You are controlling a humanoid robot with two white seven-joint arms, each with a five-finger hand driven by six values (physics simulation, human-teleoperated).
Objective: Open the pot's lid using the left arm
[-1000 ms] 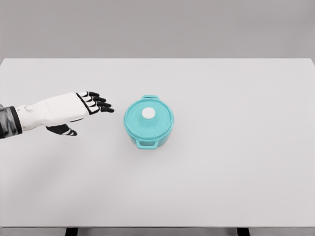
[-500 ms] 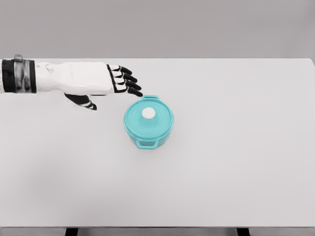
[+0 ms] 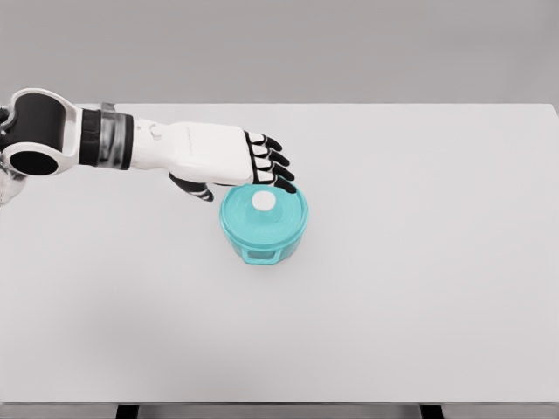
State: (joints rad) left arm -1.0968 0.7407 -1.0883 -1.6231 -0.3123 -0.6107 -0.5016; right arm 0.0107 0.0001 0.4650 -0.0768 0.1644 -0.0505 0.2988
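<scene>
Head view: pot (image 3: 263, 225) sits mid-surface, lid (image 3: 265, 210) on, white knob (image 3: 263, 202) exposed. Left robot hand (image 3: 229, 161) hovers at the lid's far rim, fingers (image 3: 278, 172) relaxed and holding nothing — best to centre over the knob, then pinch before lifting straight up.

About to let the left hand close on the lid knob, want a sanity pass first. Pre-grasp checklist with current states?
1. Lid seated on the teal pot: ok, it sits flush.
2. White knob in view: ok, nothing covers it.
3. Left hand open: ok, fingers are extended and hold nothing.
4. Hand centred over the knob: not ok, the fingertips only reach the lid's far rim and the palm is up and to the left of the knob.
5. Hand height above the lid: cannot tell from this single head view.
6. Pot upright on the table: ok.
</scene>
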